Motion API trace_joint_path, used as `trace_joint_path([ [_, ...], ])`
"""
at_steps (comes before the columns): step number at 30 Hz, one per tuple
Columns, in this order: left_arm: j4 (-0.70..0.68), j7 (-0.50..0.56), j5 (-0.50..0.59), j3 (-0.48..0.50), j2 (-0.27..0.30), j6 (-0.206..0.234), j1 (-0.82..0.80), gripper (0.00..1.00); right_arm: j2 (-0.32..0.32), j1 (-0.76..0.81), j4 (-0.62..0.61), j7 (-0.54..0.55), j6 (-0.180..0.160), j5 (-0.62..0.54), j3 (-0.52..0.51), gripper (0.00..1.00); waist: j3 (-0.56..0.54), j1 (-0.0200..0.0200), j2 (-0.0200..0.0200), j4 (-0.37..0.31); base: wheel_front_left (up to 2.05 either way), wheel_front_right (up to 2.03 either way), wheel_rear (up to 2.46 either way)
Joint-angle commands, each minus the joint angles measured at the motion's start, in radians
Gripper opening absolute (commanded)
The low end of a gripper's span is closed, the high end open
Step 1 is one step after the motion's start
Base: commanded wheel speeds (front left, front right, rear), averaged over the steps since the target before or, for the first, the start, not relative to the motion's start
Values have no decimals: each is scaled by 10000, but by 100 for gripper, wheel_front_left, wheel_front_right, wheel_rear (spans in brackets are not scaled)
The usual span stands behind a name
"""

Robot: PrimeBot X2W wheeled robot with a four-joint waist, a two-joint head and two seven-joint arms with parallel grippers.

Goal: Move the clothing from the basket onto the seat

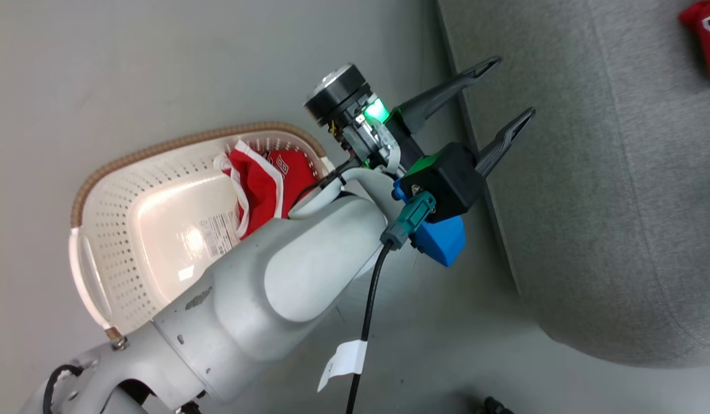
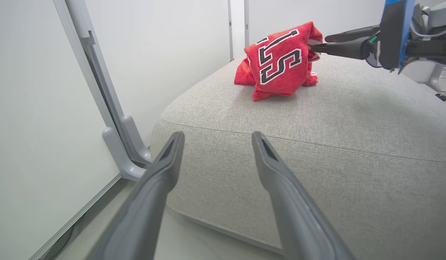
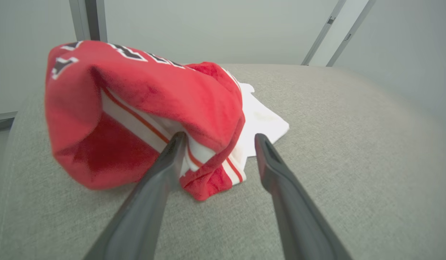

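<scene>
One lettered red garment (image 2: 280, 61) sits crumpled on the grey seat (image 2: 316, 119), near the top centre of the left wrist view, its black-and-white letters facing out. In the head view it is just a red scrap (image 1: 699, 23) in the top right corner, with the seat (image 1: 607, 201) taking up the right side. The right gripper (image 3: 220, 136) is right at it, jaws apart. Seen from its own wrist, the finger on the left of the frame touches the white-striped hem of the garment (image 3: 143, 94), which droops into the gap, while the other finger stands clear over the bare cushion (image 3: 334, 144). From the left wrist view the same gripper (image 2: 319, 42) reaches in from the upper right, tips against the cloth. The left gripper (image 1: 513, 86) hangs in the middle of the head view with its jaws wide apart and nothing between them, its tips over the edge of the seat. The other red garment (image 1: 263, 184) lies bunched in the cream basket (image 1: 113, 230) at the left of that frame, beside a label sticker (image 1: 217, 233) on the basket floor.
</scene>
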Motion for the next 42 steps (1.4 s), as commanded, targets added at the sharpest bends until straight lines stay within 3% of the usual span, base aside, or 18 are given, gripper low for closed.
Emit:
trace_joint_path([
  [1, 29, -57, -107, 72, -21, 80, 247, 100, 27, 497, -137, -33, -1, -56, 13, 100, -760, 0, 0, -6, 0, 0, 0],
  [10, -574, -95, -562, 1185, 1, 468, 1680, 100, 69, 2180, -1523, -33, -1, -401, 366, 100, -2824, 0, 0, 103, 0, 0, 0],
  [18, -1155, -97, -472, 2680, 322, 819, 3177, 100, 205, 2751, -2720, -33, -1, -339, 1431, 100, -4180, 0, 0, 596, 0, 0, 0],
  [27, -2035, -92, -146, 5112, 678, 1046, 5217, 100, 888, 3424, -3581, -33, -1, -265, 2764, 100, -5461, 0, 0, 1635, 0, 0, 0],
  [36, -2329, -91, 200, 6894, 775, 844, 6723, 100, 1322, 3888, -3880, -33, -1, -303, 3469, 100, -6119, 0, 0, 2304, 0, 0, 0],
  [42, -2482, -91, 580, 7681, 673, 414, 7707, 100, 1658, 4455, -3971, -33, -1, -354, 3799, 100, -6552, 0, 0, 2678, 0, 0, 0],
])
